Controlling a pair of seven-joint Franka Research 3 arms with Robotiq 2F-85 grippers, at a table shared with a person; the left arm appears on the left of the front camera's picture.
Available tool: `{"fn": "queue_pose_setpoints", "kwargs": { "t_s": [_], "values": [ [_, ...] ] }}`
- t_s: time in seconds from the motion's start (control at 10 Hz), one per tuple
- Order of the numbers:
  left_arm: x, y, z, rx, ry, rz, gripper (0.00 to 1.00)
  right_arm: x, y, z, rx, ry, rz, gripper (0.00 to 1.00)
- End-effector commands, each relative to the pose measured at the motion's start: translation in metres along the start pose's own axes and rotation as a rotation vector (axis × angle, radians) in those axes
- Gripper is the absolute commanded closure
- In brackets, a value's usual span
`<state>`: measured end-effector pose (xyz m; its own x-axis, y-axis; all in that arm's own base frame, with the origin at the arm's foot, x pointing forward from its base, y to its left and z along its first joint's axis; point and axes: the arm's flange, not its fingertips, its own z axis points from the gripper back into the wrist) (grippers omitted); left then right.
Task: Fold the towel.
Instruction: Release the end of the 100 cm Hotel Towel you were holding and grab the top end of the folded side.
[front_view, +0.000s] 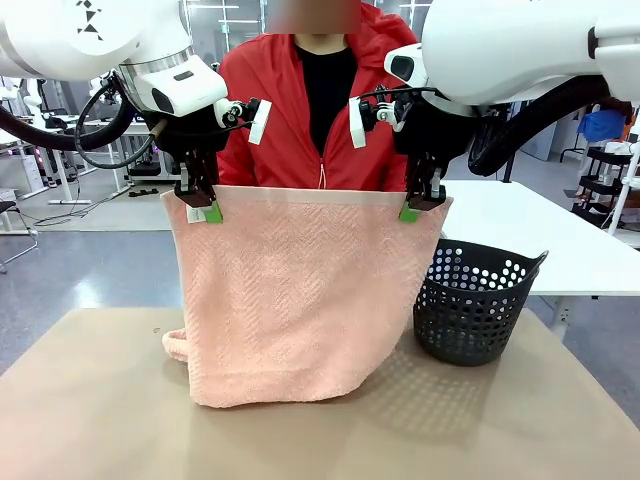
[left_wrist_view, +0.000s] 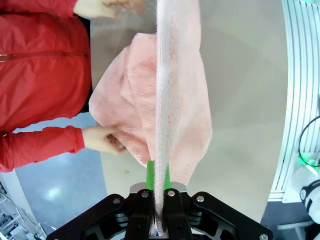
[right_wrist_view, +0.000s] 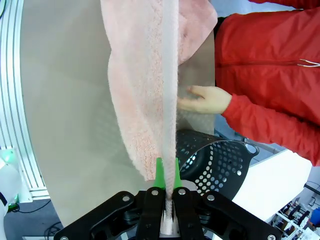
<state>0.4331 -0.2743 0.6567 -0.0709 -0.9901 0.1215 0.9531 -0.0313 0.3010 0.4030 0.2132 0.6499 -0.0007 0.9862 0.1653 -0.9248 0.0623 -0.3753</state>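
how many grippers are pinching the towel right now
2. The left gripper is shut on the top left corner of the towel, the right gripper on its top right corner. It hangs between them, lower end on the table.
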Motion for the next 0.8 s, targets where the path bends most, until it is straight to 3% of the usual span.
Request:
{"fn": "queue_pose_setpoints", "kwargs": {
  "t_s": [0.0,0.7],
  "values": [
    [-0.0006,0.0026,0.0014,0.011,0.013,-0.003,1.0,-0.0009,0.0002,0.001,-0.001,0.004,0.001,1.0],
    [-0.0006,0.0026,0.0014,0.011,0.013,-0.003,1.0,-0.0009,0.0002,0.001,-0.001,0.004,0.001,1.0]
  ]
}}
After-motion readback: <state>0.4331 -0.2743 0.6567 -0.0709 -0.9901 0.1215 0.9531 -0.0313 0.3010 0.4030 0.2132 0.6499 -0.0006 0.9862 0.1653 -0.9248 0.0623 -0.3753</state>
